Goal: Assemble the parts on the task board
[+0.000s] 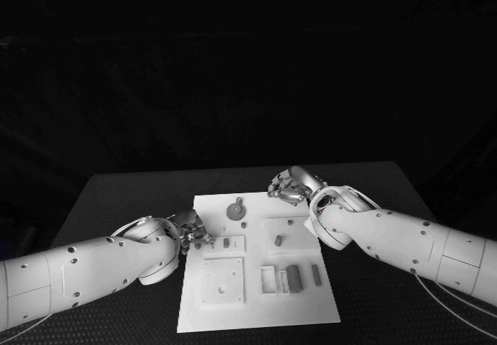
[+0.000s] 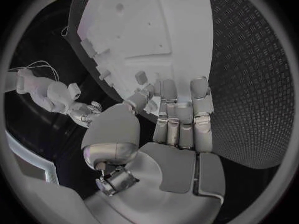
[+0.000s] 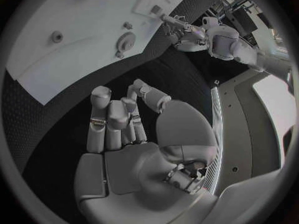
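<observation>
The white task board (image 1: pixel 259 302) lies in the middle of the black table. A round disc part (image 1: pixel 236 210) sits near its far edge, a small upright peg (image 1: pixel 278 241) stands mid-board, and dark blocks (image 1: pixel 294 277) stand in slots near the right front. My left hand (image 1: pixel 189 230) hovers at the board's left edge, fingers stretched side by side over the rim (image 2: pixel 181 112), something in it; a small part (image 2: pixel 141 77) stands just beyond the thumb. My right hand (image 1: pixel 292 185) hangs at the board's far right corner, its fingers (image 3: pixel 112 122) loosely curled and holding nothing. The disc (image 3: pixel 126 41) lies ahead of it.
A small piece sits in a raised rectangular block close to the left hand. A raised square plate (image 1: pixel 222 280) takes up the board's front left. Black table (image 1: pixel 124 194) surrounds the board on all sides.
</observation>
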`<state>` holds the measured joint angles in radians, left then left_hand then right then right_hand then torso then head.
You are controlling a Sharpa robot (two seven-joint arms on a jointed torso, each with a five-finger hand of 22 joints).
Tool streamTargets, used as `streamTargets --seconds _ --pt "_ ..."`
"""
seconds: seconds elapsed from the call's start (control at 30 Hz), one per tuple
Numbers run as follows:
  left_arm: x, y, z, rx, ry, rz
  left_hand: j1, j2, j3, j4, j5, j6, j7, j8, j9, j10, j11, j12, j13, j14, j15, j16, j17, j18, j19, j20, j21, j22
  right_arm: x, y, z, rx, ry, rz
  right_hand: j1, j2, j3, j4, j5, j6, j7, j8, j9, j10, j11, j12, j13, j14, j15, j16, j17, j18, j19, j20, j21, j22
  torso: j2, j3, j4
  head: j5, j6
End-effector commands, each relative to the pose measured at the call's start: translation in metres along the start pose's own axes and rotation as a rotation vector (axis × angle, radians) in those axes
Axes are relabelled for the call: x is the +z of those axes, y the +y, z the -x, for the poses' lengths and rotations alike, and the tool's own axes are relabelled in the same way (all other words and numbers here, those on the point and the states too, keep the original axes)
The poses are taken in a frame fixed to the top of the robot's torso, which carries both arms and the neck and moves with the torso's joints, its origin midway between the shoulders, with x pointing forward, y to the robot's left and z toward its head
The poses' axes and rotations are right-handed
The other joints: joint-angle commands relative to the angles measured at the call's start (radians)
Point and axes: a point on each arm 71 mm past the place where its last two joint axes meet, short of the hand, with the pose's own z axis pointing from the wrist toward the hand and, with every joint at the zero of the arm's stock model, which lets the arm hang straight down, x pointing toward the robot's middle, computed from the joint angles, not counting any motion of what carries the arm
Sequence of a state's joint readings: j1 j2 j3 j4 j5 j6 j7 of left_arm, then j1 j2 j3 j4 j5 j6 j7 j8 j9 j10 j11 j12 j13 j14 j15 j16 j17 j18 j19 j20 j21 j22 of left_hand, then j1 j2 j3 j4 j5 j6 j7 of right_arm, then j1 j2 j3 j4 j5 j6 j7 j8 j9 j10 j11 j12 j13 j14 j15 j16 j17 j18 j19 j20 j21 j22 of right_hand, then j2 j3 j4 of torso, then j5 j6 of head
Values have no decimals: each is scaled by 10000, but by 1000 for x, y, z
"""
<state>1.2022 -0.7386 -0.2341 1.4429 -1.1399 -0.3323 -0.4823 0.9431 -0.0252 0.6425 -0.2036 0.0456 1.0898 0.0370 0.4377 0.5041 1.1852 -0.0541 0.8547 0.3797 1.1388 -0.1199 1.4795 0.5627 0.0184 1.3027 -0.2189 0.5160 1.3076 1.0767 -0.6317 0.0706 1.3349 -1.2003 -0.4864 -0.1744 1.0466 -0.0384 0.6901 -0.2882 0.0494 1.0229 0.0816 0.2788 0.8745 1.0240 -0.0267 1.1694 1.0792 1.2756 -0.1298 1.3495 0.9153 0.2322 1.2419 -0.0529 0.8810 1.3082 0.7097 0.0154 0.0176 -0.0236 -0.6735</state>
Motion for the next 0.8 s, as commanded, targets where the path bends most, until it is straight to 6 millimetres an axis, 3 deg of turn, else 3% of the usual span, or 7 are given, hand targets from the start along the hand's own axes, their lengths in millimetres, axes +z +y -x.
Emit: streamTargets --seconds 0.03,0.8 --pt "0 -3 -1 364 -67 -19 24 79 12 28 32 50 -22 1186 602 204 -129 35 11 604 -549 42 13 306 431 -338 67 228 0 1 0 -39 115 114 17 -84 82 -1 41 66 25 -23 14 79 13 -33 -15 36 -23 -68 2 296 93 -7 -1 185 -1 -2 4 -13 -19" --pt "-1 -8 -7 1020 353 18 -50 150 -1 -15 35 84 -50 1242 602 232 -159 93 -9 650 -579 52 57 265 465 -333 119 227 0 0 0 -55 154 95 25 -107 79 4 41 69 19 -16 50 83 8 -39 -18 39 -27 -75 0 296 95 -6 -5 182 0 -11 5 -20 -101"
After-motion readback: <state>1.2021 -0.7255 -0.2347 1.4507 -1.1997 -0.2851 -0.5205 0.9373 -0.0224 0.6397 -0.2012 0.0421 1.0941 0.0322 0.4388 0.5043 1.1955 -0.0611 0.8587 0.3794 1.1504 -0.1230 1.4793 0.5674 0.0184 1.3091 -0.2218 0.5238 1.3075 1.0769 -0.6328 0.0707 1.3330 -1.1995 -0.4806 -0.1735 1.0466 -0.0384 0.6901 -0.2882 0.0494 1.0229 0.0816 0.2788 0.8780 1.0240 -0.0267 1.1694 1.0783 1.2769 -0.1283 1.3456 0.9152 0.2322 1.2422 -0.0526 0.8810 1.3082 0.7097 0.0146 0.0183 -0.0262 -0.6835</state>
